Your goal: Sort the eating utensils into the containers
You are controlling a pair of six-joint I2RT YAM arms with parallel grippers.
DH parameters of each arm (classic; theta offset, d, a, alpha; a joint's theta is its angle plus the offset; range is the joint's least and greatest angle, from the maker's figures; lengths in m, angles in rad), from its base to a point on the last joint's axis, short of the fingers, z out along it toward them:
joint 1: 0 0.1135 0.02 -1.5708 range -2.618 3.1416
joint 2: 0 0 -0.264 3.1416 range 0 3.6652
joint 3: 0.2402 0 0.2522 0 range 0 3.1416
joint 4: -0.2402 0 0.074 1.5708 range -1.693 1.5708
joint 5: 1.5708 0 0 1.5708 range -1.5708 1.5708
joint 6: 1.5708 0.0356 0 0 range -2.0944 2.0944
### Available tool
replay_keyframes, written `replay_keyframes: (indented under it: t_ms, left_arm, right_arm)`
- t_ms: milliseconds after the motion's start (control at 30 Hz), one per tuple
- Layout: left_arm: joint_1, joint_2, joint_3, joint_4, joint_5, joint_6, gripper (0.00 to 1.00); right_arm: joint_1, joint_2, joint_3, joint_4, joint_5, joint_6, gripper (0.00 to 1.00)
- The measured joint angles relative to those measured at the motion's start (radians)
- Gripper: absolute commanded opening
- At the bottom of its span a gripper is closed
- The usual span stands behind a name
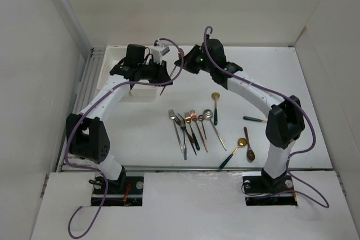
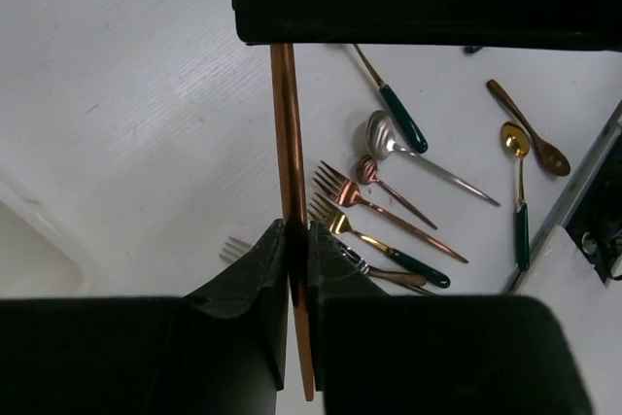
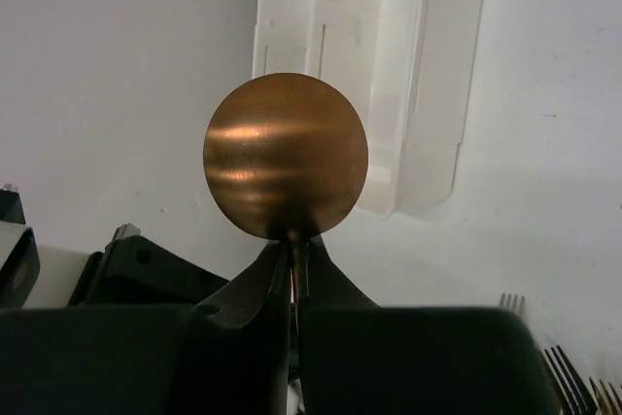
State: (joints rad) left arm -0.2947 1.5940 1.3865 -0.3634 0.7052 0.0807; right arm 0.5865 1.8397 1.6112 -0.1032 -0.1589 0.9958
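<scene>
Tabletop [image 1: 146, 144] white and matte, pale walls [image 1: 34, 54] around it, twin white bins [image 3: 408, 94] far-left, partly behind left arm [image 1: 107, 102], loose forks and spoons [image 1: 194, 127] mid-table, left gripper [image 2: 296, 230] clamped on copper handle [image 2: 284, 143], right gripper [image 3: 294, 245] pinching copper spoon [image 3: 286, 155] at its neck, near bins.

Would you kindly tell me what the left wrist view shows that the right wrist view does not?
Only the left wrist view: a slim copper handle clamped in the left end effector, with a silver spoon and a gold spoon lying beyond it. Only the right wrist view: a copper spoon, round bowl up, clamped in the right end effector, with the white bins open ahead. A white rim at the left wrist view's edge may be a bin corner. Shared: the white table and fork tines from the loose pile.
</scene>
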Motion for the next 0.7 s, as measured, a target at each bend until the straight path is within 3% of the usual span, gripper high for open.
replay_keyframes:
  t_ms: [33, 67, 133, 167, 267, 300, 367, 533, 700]
  left_arm:
    - [0.0, 0.002, 0.0, 0.0, -0.009, -0.007, 0.0]
    - [0.002, 0.003, 0.0, -0.002, -0.016, -0.011, 0.0]
    - [0.002, 0.003, 0.0, -0.012, -0.045, -0.014, 0.0]
    - [0.002, 0.003, 0.0, -0.013, -0.066, -0.014, 0.0]
    - [0.0, 0.003, 0.001, -0.003, -0.163, -0.014, 0.0]
    - [0.0, 0.003, 0.004, -0.002, -0.203, -0.014, 0.0]
    - [0.0, 0.005, 0.011, -0.002, -0.317, -0.015, 0.0]
    - [0.066, 0.04, 0.061, 0.032, -0.581, -0.023, 0.0]
    - [0.172, 0.158, 0.135, 0.111, -0.833, -0.01, 0.0]
  right_arm:
    - [-0.002, 0.006, 0.0, 0.003, -0.006, 0.003, 0.0]
    - [-0.003, 0.013, 0.0, 0.011, -0.013, 0.004, 0.06]
    - [-0.005, 0.027, 0.002, 0.028, -0.034, 0.008, 0.34]
    - [-0.007, 0.033, 0.007, 0.028, -0.052, 0.007, 0.56]
    - [-0.013, 0.04, 0.013, 0.027, -0.104, -0.012, 0.72]
    - [-0.015, 0.04, 0.013, 0.026, -0.114, -0.018, 0.85]
    - [-0.024, 0.04, 0.013, 0.021, -0.116, -0.035, 1.0]
    - [-0.069, 0.03, 0.013, -0.116, 0.005, -0.151, 1.0]
    - [-0.108, 0.043, 0.043, -0.376, 0.217, -0.294, 0.98]
